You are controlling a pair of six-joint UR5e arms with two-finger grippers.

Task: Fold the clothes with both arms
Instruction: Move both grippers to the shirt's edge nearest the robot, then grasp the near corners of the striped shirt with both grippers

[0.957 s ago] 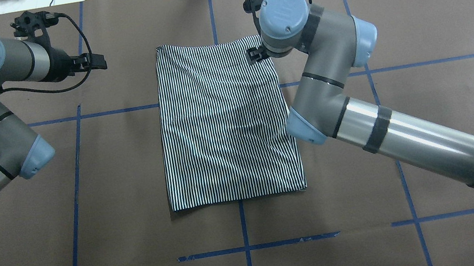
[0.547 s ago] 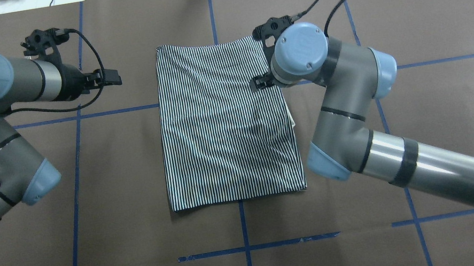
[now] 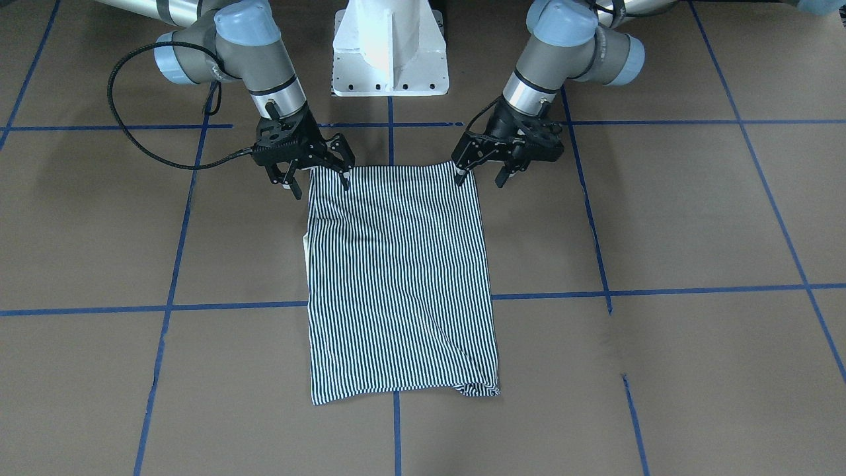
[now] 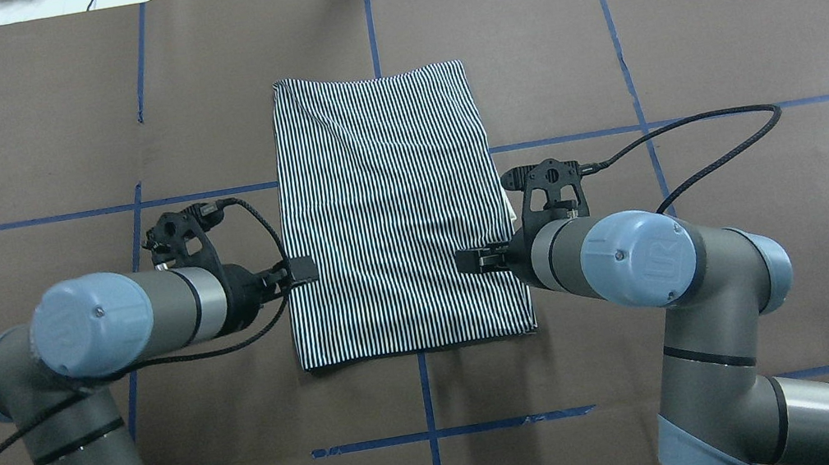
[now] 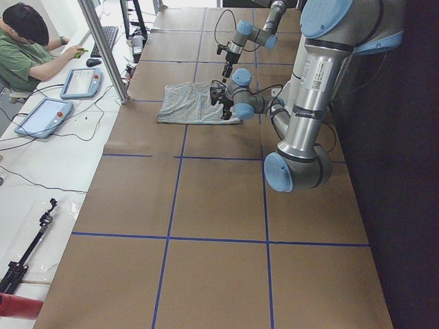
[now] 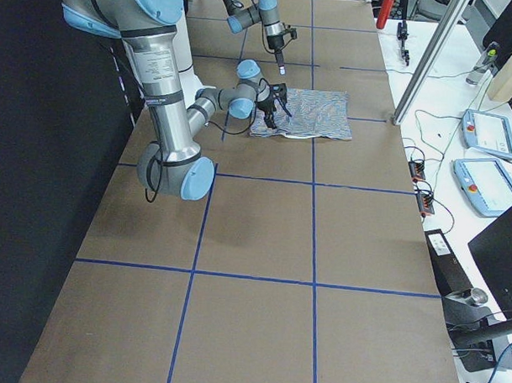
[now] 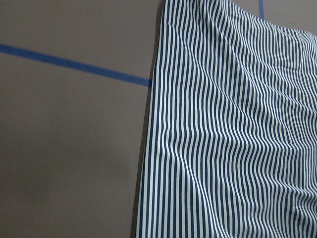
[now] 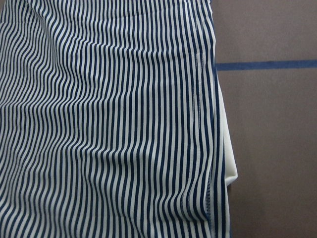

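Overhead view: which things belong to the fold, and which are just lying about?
Job: striped shirt; left gripper and right gripper, both open by its robot-side corners.
Lying about: white pedestal base; teach pendants on the side bench.

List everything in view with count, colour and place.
navy-and-white striped shirt: one, folded to a rectangle, table centre
cream fabric edge: one, peeking from the shirt's right-arm side
brown paper-covered table: one, beneath the shirt
blue tape lines: several, gridding the table
white pedestal base: one, at the table edge between the arms
blue-grey control tablets: two, on the white bench beside the table
person in a green top: one, at that bench
silver-grey left arm: one, light blue caps, left of the shirt
silver-grey right arm: one, light blue caps, right of the shirt
black left gripper: one, open, at the shirt's robot-side left corner
black right gripper: one, open, at the shirt's robot-side right corner
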